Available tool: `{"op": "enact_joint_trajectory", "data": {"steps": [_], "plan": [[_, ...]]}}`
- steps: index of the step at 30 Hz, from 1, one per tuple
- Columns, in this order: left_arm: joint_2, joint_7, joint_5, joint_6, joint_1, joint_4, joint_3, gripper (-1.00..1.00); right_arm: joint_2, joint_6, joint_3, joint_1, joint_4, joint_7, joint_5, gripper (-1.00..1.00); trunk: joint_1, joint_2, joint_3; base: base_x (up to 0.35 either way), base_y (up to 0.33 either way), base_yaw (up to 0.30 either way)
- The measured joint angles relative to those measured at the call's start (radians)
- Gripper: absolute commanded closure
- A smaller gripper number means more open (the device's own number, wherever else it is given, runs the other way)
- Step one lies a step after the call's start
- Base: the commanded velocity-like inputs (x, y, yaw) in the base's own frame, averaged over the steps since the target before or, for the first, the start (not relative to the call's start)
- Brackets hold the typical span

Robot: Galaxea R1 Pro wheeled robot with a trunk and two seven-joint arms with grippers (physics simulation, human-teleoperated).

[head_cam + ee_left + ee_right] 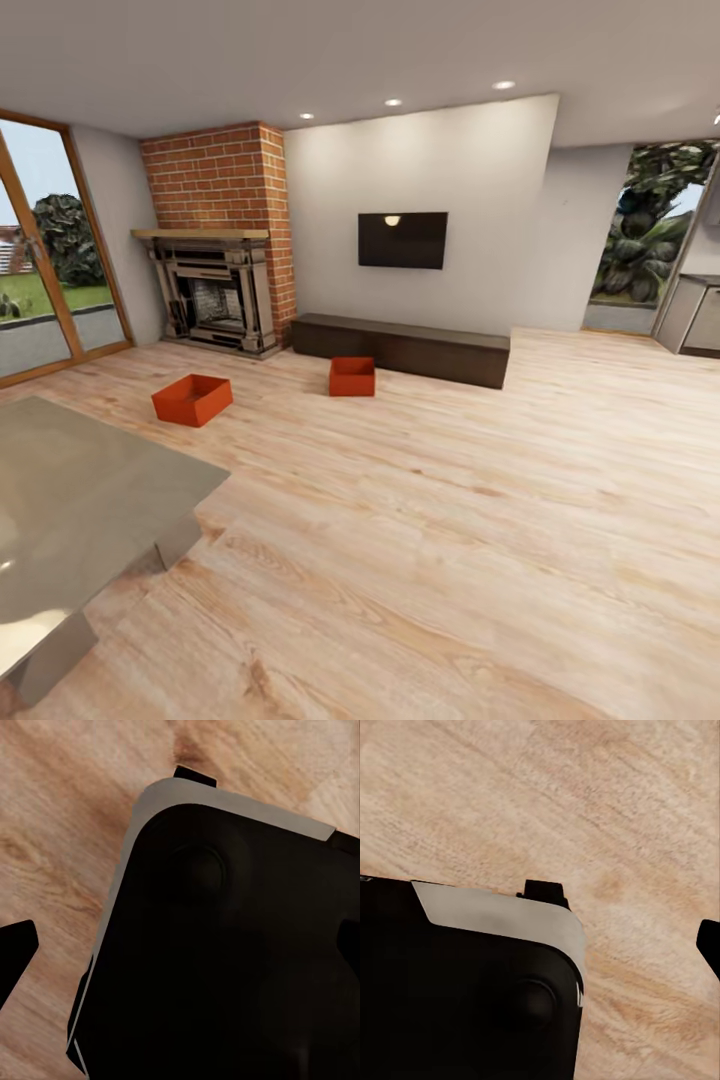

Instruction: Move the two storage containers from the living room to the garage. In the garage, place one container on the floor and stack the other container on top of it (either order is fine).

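Note:
I am in the living room, looking across its light wood-plank floor (450, 500). Two red-orange storage containers rest on that floor, far ahead of me. One container (192, 399) sits angled in front of the fireplace, the other (352, 376) stands against the low dark bench. In the left wrist view my left gripper (184, 952) hangs open over my own black base, a dark fingertip (16, 954) at each side of the picture. My right gripper (540, 945) is also spread wide, with one fingertip (709, 945) at the picture's edge, holding nothing.
A grey table (80, 500) stands close at my front left. A red-brick fireplace (215, 290), a wall TV (402, 240) and a long dark bench (405, 348) line the far wall. Glass doors (40, 260) are at the left, and an opening (650, 240) is at the far right.

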Motion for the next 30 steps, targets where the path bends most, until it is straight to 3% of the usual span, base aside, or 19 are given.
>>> {"op": "enact_joint_trajectory", "data": {"steps": [9, 30], "plan": [[0.001, 0.0, 0.0, 0.0, 0.0, 0.0, 0.0, -1.0, 0.0, 0.001, 0.0, 0.0, 0.0, 0.0, 0.0, -1.0, 0.0, 0.0, 0.0, 0.301, 0.189, 0.0], [0.011, 0.0, 0.001, 0.002, 0.0, 0.0, 0.0, -1.0, 0.0, 0.0, 0.0, 0.0, 0.0, 0.0, 0.0, -1.0, 0.0, 0.0, 0.0, 0.322, 0.01, 0.0]]}}
